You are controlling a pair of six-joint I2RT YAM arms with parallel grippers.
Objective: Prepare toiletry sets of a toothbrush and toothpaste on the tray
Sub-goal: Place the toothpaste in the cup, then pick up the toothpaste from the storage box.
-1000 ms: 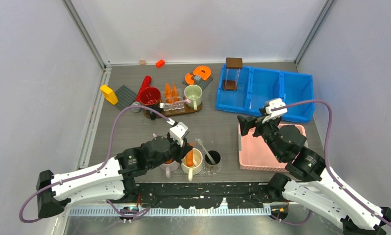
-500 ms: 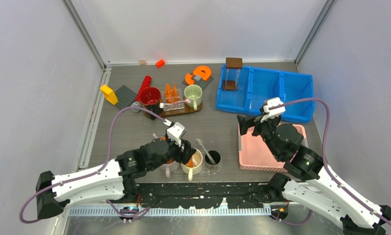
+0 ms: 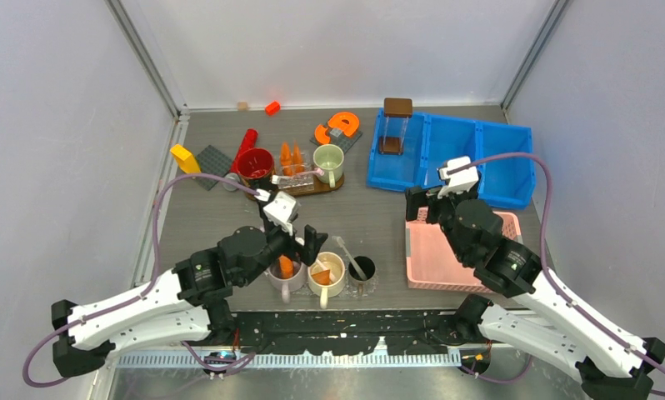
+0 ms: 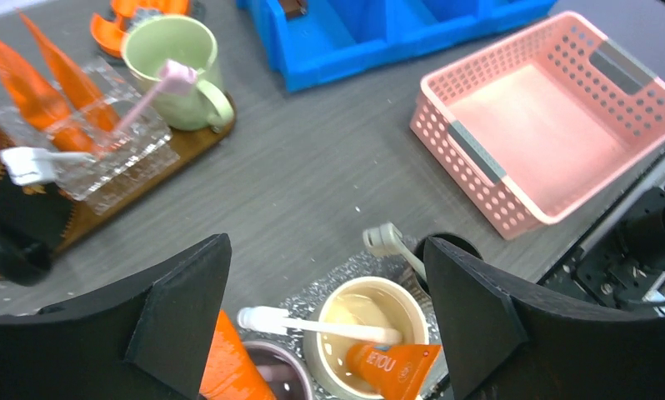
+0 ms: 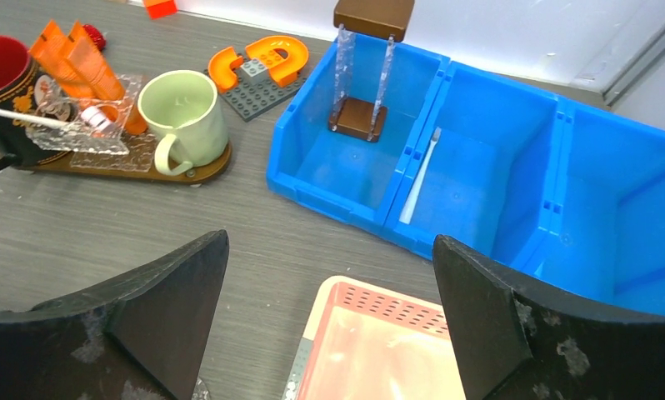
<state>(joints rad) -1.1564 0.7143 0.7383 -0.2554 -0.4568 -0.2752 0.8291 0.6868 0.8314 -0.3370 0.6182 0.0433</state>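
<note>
– Left gripper (image 4: 325, 250), how does it stand?
– Jaws spread wide, nothing between them. It hangs over the near mugs on the tabletop.
– What sits right under it?
– A cream mug (image 4: 400, 293), below the gap and nearer the right-hand finger. A white toothbrush (image 4: 312, 325) lies across its rim, and an orange toothpaste (image 4: 392, 367) tube leans inside it, printed end showing. By the left-hand finger a second orange tube (image 4: 229, 358) stands in a grey mug (image 4: 271, 371).
– Just beyond?
– A black cup (image 4: 458, 246) beside the cream mug, with a grey-headed brush (image 4: 383, 240) leaning out.
– And farther out?
– Ahead to the right, the pink basket (image 4: 546, 125). Ahead to the left, a pale green mug (image 4: 192, 112) beside a pink brush (image 4: 177, 77), on a wooden tray (image 4: 171, 162).
– The right gripper (image 5: 329, 242)?
– Wide as well, and empty. One corner of the pink basket lies below its gap. Beyond that is the blue bin (image 5: 329, 187), with a white brush (image 5: 418, 179) lying in its middle compartment.
</note>
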